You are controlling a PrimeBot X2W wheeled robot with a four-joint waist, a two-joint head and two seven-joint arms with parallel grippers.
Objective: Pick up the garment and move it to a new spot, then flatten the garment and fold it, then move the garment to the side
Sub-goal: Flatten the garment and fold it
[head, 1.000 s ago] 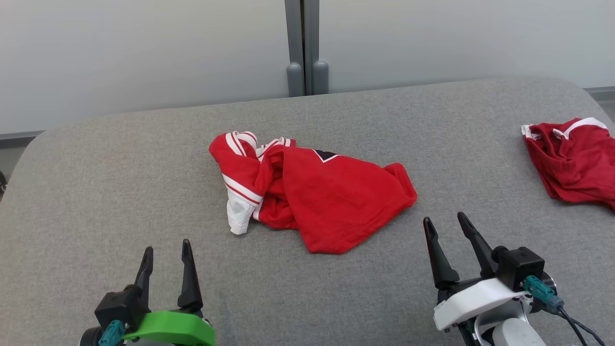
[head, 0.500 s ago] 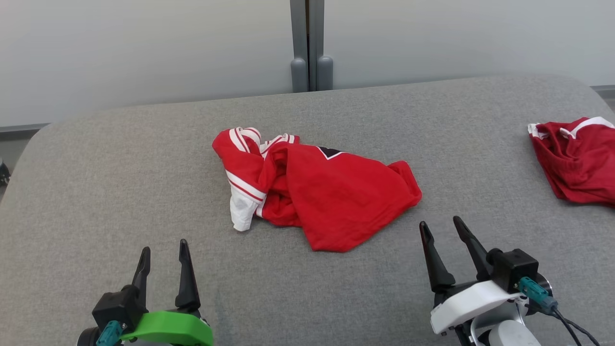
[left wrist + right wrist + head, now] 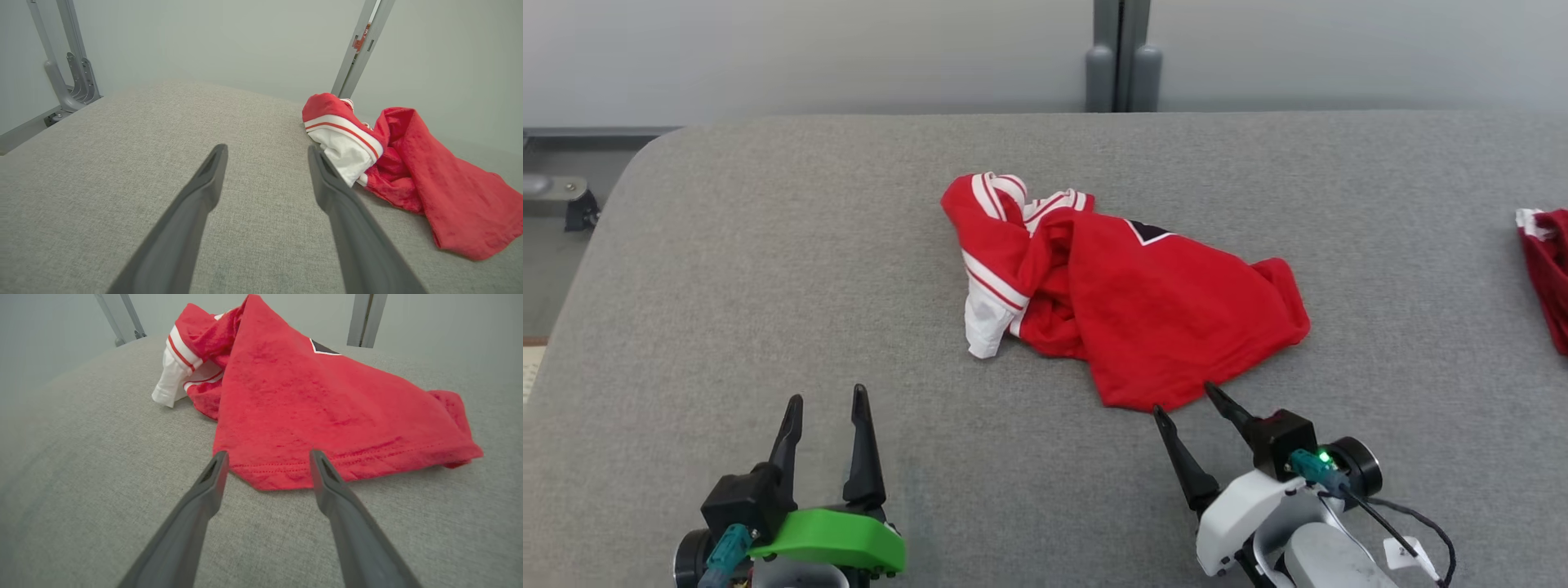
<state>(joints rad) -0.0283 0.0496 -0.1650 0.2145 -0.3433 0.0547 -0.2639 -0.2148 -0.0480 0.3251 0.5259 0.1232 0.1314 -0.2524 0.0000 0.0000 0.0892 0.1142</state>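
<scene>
the red jersey [image 3: 1143, 310] is lying crumpled near the middle of the grey padded table [image 3: 768, 245]. its white-striped sleeve [image 3: 988, 302] is bunching on the robot's left side, and its stitched hem [image 3: 282, 467] is facing the robot. the right gripper [image 3: 1184, 398] is standing wide open and holding nothing, with its fingertips flanking the near hem corner. whether they are touching the cloth cannot be told. the left gripper [image 3: 827, 395] is likewise standing wide open and empty, well apart from the jersey.

risks, as judged from this position:
- the right fingers are lying low and nearly flat to the table. if neither finger is getting under the hem, the closing jaws are likely pinching nothing or pushing the corner away.
- the jersey is lying in several layers. a deep bite is likely catching more than one layer, making the flattening harder.
- a shallow grip on the corner alone is risking slip once the bunched bulk is hanging from it.
- the table cover is soft, so fingertips pressing down are liable to snag it.
- a second red garment [image 3: 1547, 278] is lying at the table's right edge. setting the jersey down there is risking tangling the two.
</scene>
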